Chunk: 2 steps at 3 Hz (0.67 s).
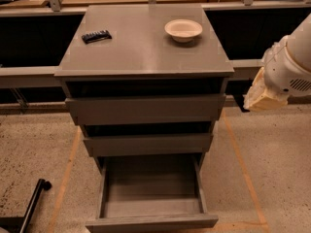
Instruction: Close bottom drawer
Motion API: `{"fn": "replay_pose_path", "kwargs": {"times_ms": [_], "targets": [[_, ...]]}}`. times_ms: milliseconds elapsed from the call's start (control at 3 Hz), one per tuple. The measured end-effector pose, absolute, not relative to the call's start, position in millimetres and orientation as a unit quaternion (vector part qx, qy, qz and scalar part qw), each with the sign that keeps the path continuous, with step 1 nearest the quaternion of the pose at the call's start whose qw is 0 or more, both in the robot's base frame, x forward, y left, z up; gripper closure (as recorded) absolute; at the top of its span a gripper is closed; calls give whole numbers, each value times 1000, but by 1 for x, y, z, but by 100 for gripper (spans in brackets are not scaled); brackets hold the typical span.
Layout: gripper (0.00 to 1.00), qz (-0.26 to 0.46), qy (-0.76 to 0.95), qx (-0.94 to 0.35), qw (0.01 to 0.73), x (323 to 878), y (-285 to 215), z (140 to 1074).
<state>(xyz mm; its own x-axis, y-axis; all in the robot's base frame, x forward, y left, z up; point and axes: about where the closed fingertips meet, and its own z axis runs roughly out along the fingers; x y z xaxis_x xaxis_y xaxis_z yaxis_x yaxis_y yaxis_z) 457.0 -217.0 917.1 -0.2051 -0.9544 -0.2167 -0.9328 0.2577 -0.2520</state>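
Observation:
The grey cabinet stands in the middle with three drawers. The bottom drawer is pulled far out and its grey box interior is empty. The middle drawer and the top drawer sit slightly out. My gripper is at the right edge of the view, beside the cabinet's right side at about top-drawer height, well above and right of the bottom drawer. It holds nothing that I can see.
A white bowl and a small black object lie on the cabinet top. A black pole slants at the lower left. Orange tape lines mark the speckled floor. Dark shelving runs behind.

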Motion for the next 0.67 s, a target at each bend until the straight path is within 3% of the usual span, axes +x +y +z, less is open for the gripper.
{"fn": "replay_pose_path", "kwargs": {"times_ms": [667], "targets": [[100,14,766,-629,130,463,-207,793]]}}
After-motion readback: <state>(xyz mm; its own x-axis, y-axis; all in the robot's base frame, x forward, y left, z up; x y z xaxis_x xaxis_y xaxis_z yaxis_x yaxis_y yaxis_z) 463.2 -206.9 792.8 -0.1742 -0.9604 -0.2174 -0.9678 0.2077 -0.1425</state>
